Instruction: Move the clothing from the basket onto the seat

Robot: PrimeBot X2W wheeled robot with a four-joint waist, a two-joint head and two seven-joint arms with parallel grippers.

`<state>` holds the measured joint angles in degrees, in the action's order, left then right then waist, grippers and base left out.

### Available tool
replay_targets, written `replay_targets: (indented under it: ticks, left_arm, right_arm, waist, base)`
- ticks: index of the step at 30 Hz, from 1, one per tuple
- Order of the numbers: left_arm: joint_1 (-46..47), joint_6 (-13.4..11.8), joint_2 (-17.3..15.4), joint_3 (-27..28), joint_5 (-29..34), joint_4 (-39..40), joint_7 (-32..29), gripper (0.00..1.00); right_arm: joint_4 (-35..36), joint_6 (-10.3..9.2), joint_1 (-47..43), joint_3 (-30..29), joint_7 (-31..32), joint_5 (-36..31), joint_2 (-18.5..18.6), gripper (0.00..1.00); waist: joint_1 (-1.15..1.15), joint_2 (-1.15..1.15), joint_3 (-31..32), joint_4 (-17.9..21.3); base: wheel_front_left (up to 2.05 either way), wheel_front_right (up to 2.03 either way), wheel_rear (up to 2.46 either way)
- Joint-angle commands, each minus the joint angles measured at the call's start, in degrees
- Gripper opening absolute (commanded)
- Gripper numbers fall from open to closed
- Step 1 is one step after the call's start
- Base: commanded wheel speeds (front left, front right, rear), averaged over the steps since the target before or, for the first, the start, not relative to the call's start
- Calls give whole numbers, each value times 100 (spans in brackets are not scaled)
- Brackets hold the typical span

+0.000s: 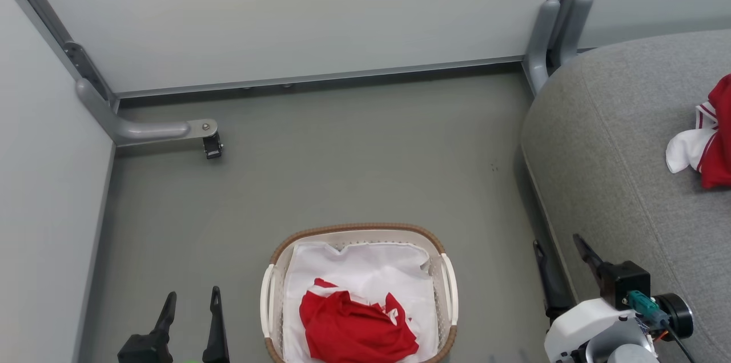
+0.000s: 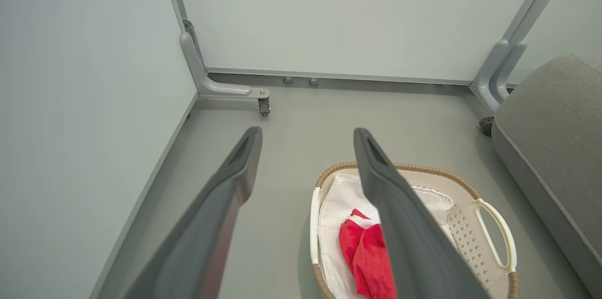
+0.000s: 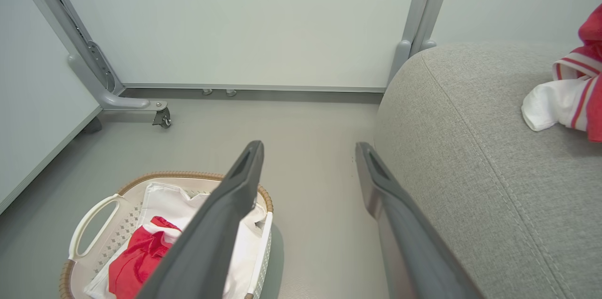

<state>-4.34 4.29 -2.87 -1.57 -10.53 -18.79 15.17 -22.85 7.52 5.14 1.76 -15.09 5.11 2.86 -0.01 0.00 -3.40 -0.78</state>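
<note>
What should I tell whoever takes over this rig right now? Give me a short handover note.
Pincers: both open, holding nothing. The left pincer is to the left of the basket; the right pincer is between the basket and the seat.
Done: one red garment lies on the seat, at the head view's right edge.
Left: the other red garment lies crumpled on the white liner inside the basket. It still has to be picked up and laid on the seat.
</note>
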Motion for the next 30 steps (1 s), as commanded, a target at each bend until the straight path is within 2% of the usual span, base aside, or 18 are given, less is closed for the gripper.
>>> replay_targets:
  ticks: [1,12,20,30]
  left_arm:
    - [-57,-19,-9,0,-41,-7,-3,100]
    - [306,25,-10,-410,-201,-346,-3,100]
    - [877,0,-13,-902,-413,-706,-3,100]
    - [1850,69,-15,-1552,-539,-1686,-3,100]
  right_arm:
    - [-1,-6,-57,-6,-11,37,22,100]
    - [92,-6,215,11,-11,42,21,100]
    - [282,-6,674,104,-11,-4,21,100]
    - [553,-6,1241,198,-11,119,21,100]
  waist:
    - [1,0,-6,14]
    - [1,0,-406,92]
    - [1,0,-1074,286]
    - [1,0,-2052,589]
  base:
    - [0,0,0]
    - [0,0,0]
    - [0,0,0]
    - [0,0,0]
